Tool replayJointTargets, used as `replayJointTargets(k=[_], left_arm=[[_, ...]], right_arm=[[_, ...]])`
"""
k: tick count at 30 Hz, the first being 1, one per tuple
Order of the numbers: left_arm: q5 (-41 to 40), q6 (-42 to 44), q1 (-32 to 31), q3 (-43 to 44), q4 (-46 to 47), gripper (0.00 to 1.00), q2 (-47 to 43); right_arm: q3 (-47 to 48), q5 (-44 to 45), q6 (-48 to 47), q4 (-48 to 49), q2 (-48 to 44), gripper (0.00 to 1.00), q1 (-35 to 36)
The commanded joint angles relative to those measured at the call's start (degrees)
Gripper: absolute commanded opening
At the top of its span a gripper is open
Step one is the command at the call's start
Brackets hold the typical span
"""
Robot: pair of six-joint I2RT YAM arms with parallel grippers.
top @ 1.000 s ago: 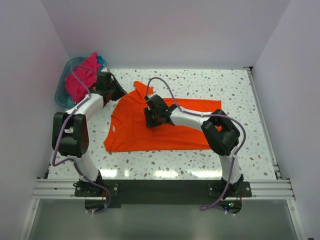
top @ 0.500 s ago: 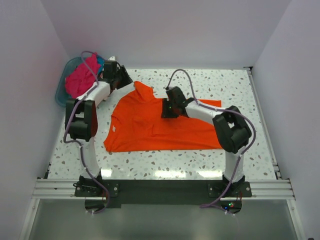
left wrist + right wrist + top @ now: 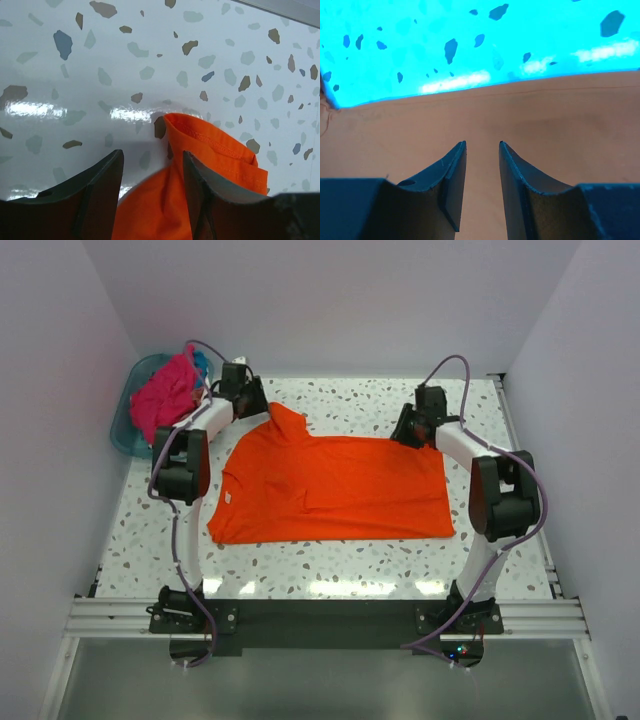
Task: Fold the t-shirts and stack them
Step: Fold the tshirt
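Item 1. White speckled terrazzo counter (image 3: 500, 540): hard and glossy, with lamp glare. Cloth is likely to slide on it easily.

Item 2. Bright orange short-sleeved cloth t-shirt (image 3: 330, 490): lies flat at the centre of the counter, neck toward 9 o'clock and bottom hem toward 3 o'clock. Its near side, with the sleeve, is already folded in over the body. Judged light, limp and without stiffness, so it will sag and crease wherever it is unsupported. It is best taken at the stitched hems or corners, two points at once, so the edge lifts straight.

Item 3. Teal plastic basket (image 3: 122, 435) at 10 o'clock, off the counter corner. It holds a crumpled magenta-pink shirt (image 3: 160, 400) with blue cloth (image 3: 203, 362) behind it.

Item 4. Left tool (image 3: 151, 160): at the shirt's 11 o'clock, jaws parted. Orange cloth runs between them, but nothing appears clamped.

Item 5. Right tool (image 3: 482, 145): at the shirt's 1 o'clock edge, over flat cloth. The jaws stand narrowly apart and no pinch is seen.

Item 6. Sleeve end (image 3: 215, 145): double-stitched hem, slightly rolled, resting on the counter just beyond the left tool.

Item 7. Small white neck label (image 3: 228, 496): at the 9 o'clock end.
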Motion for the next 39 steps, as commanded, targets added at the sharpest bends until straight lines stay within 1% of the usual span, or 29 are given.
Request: replayJointTargets(k=[1,5,9,12,14,15,17,18,20,21,23,24,33,35,36,39], left_arm=[[2.16,2.64,0.06,5.18,2.23,0.56,1.92],[5.23,2.64,0.06,11.24,0.83,0.56,7.00],[7.34,2.29,-0.03,12.93,2.14,0.56,9.03],[8.05,2.11,-0.12,14.07,2.41,0.53,10.00],[8.14,2.11,-0.12,14.60,2.41,0.50,10.45],[8.14,2.11,-0.03,14.95,2.58,0.46,10.62],[8.22,2.03,-0.03,15.04,3.10,0.42,10.45],[8.40,2.03,-0.03,15.13,3.37,0.37,10.36],[8.93,1.59,-0.03,15.13,4.07,0.32,10.10],[9.28,1.50,-0.03,15.13,4.34,0.28,10.01],[9.89,1.15,-0.12,15.13,4.86,0.25,9.66],[9.98,0.97,-0.12,15.04,4.95,0.21,9.57],[9.90,0.27,-0.03,15.83,6.27,0.05,6.76],[9.89,0.09,-0.03,16.53,6.27,0.03,6.23],[9.89,-0.26,-0.03,16.80,6.36,0.01,6.14],[10.16,-0.70,-0.03,17.15,6.27,0.00,5.61]], right_arm=[[-0.18,-2.04,-0.63,2.61,-0.45,0.37,-1.86],[-0.62,-2.22,-0.72,2.97,-0.01,0.37,-4.06],[-0.44,-2.04,-0.89,3.06,0.34,0.37,-5.20],[0.52,-0.64,-0.80,2.01,1.13,0.37,-6.78],[1.39,1.11,-0.71,0.78,1.92,0.37,-7.40],[1.66,1.56,-0.80,0.34,2.19,0.37,-7.93],[2.28,3.40,-1.24,-0.45,2.71,0.37,-8.19],[2.63,5.76,-1.42,-0.89,2.89,0.38,-8.54],[3.42,7.62,-2.03,-1.95,3.59,0.40,-9.07],[3.68,8.76,-2.29,-2.04,3.86,0.40,-9.77],[4.47,9.38,-2.38,-2.57,4.38,0.41,-10.22],[4.65,9.73,-2.38,-2.57,4.99,0.41,-11.87],[10.19,13.25,-3.09,-5.11,9.57,0.42,-13.12],[11.07,12.99,-3.09,-5.20,10.62,0.42,-13.12],[11.42,12.81,-3.17,-5.20,10.89,0.42,-13.12],[12.12,12.20,-3.09,-5.56,11.85,0.42,-13.12]])
